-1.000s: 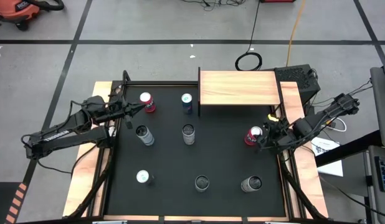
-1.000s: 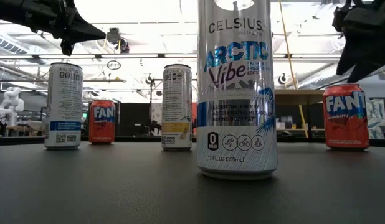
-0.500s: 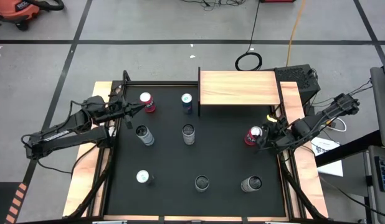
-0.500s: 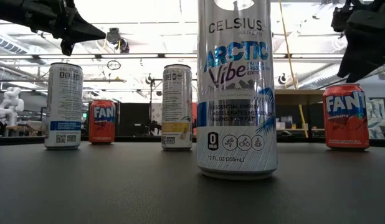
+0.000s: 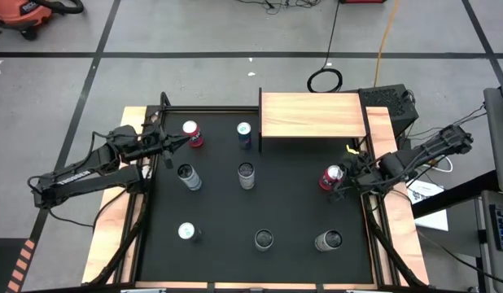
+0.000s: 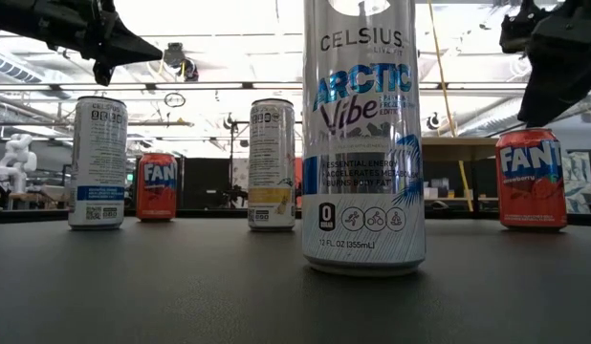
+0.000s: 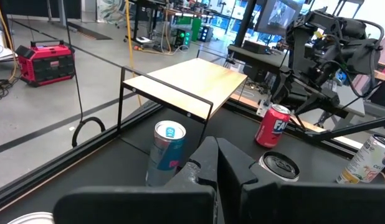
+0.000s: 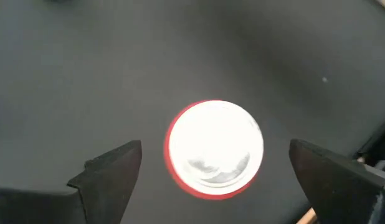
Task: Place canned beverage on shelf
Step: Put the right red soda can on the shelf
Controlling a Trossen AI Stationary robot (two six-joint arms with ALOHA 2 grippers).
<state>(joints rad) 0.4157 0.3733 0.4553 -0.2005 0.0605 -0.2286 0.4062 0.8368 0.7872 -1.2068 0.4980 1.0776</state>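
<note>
1. The worktop (image 5: 154, 268) is a light-wood frame under a black mat (image 5: 292, 212), with eight cans standing on the mat.
2. The shelf (image 5: 312, 115), a light-wood platform on thin black legs, stands at the mat's far edge, right of centre; its top carries no can.
3. The left arm reaches in from the left; its gripper (image 5: 183, 142) is clenched on nothing, raised near the far-left red can (image 5: 192, 133).
4. The right arm comes in from the right; its gripper (image 5: 341, 178) is released, jaws spread wide, poised above the red Fanta can (image 5: 330, 177) with one finger (image 8: 108, 169) on each side of the lid in the right wrist view, not touching it.
5. That red Fanta can stands upright on the mat near the right edge, in front of the shelf and apart from it; the low view shows "FAN" in white letters on it.
6. The tall silver can (image 6: 363, 134) nearest the low camera reads "CELSIUS", "ARCTIC Vibe", "0 SUGAR" and "12 FL OZ (355mL)".
7. A blue can (image 5: 244, 135) stands just left of the shelf.
8. A white can (image 6: 97, 161) at the left of the low view bears a QR code; its small print is unreadable.
</note>
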